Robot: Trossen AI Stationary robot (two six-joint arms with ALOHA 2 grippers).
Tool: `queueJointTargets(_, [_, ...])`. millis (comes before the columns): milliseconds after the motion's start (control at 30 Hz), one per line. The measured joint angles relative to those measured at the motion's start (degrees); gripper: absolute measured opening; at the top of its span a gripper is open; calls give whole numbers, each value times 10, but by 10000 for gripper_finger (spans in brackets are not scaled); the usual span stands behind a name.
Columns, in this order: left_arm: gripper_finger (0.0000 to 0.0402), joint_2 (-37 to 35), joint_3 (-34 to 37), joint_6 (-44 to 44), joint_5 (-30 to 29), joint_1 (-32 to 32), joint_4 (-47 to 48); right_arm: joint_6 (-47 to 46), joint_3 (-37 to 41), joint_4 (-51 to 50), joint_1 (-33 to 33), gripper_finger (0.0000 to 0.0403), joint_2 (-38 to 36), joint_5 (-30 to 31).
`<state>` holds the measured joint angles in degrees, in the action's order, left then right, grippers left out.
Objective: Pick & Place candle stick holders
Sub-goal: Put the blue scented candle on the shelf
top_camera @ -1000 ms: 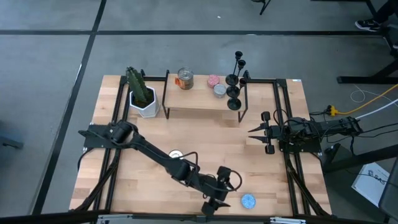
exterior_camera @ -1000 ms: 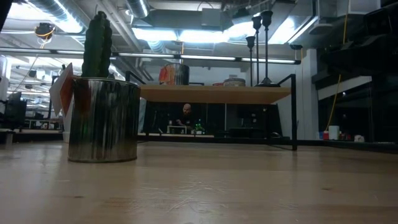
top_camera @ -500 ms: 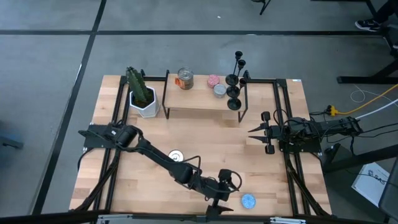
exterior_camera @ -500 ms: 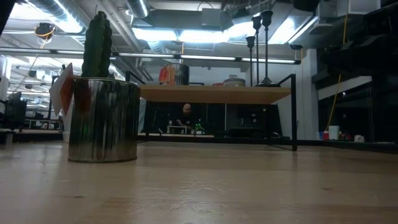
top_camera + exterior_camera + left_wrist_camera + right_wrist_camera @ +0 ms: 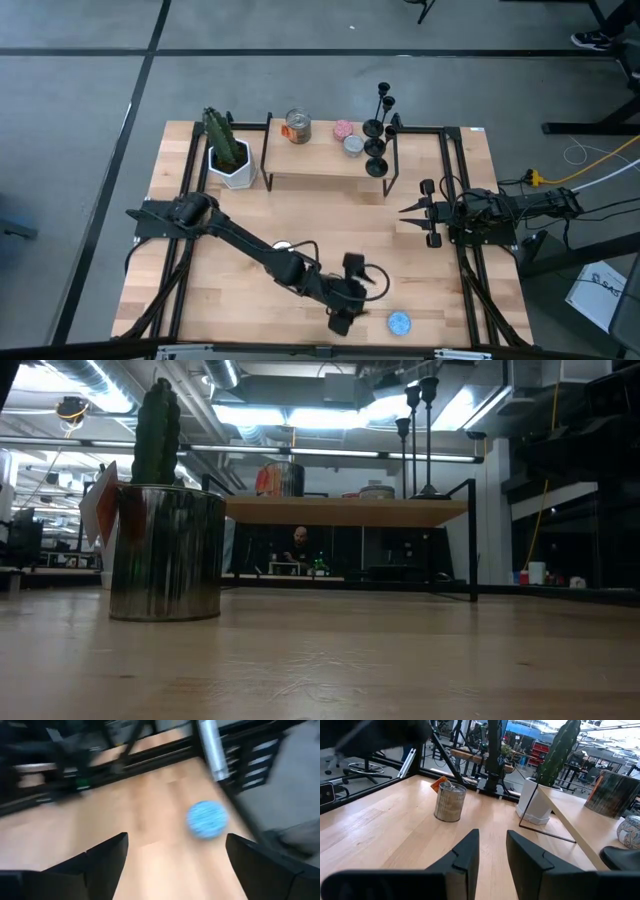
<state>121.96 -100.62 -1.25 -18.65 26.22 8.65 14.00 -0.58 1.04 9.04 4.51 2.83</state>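
Several matte-black candle stick holders (image 5: 377, 130) on shelf (image 5: 320, 160); left end effector (image 5: 345, 310) agape, empty; right end effector (image 5: 412, 212) slightly parted, empty.

Cactus pot (image 5: 230, 167), tins (image 5: 298, 127), blue disc (image 5: 399, 323)

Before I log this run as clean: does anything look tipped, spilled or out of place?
Nothing stands out. The candle stick holders stand upright on the shelf, and the cactus pot is upright too. A blue disc lies flat by the open left gripper.
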Motion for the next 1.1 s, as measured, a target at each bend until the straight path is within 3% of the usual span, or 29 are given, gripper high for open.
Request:
queueJointTargets(133, [306,-42,0,-30,-79,0,79,0,0,0,0,101,0,0])
queueJointTargets(367, [264,-92,0,-75,-151,-1,153,0,0,0,0,101,0,0])
queueJointTargets(467, [248,-124,39,-75,-168,-14,140,0,0,0,0,101,0,0])
queueJointTargets(600, [229,-187,152,-79,-146,-34,30,0,0,0,0,101,0,0])
queueJointTargets(867, [209,-330,392,-97,-118,-102,-283,0,0,0,0,101,0,0])
queueJointTargets(1100, [208,-383,451,-85,-102,-138,-357,0,0,0,0,101,0,1])
